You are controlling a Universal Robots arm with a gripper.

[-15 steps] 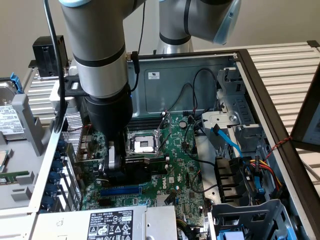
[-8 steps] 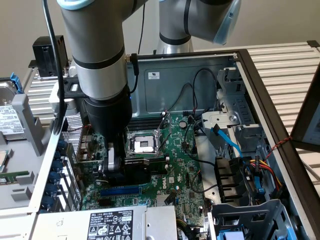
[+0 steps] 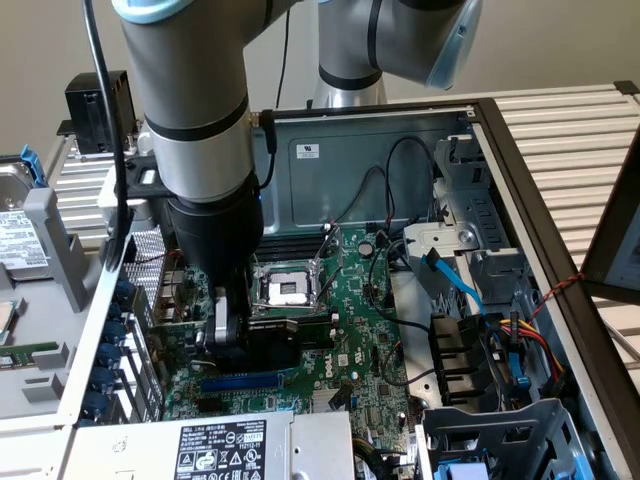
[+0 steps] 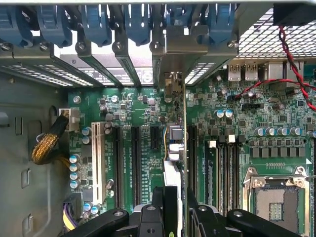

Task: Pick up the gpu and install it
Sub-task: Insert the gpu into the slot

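**Seating the card.** Nearest the wrist camera, the gripper [image 4: 175, 193] is closed on the gpu [image 4: 174, 148], one finger on each face. The card is seen edge-on and upright above the motherboard [image 4: 276, 113]. It stands among the black expansion slots, well clear of the white slot [image 4: 97, 163]. Whether its edge connector has entered a slot cannot be told. Farther off, the card's metal bracket [image 4: 170, 84] meets the rear slot openings below the blue latches [image 4: 138, 22]. In the exterior view the gripper [image 3: 228, 335] sits low inside the case, beside the CPU socket [image 3: 285, 288]. Good practice, judged from this pose, is to keep the card vertical and parallel to the slot, guide the bracket into its opening, and press straight and evenly.
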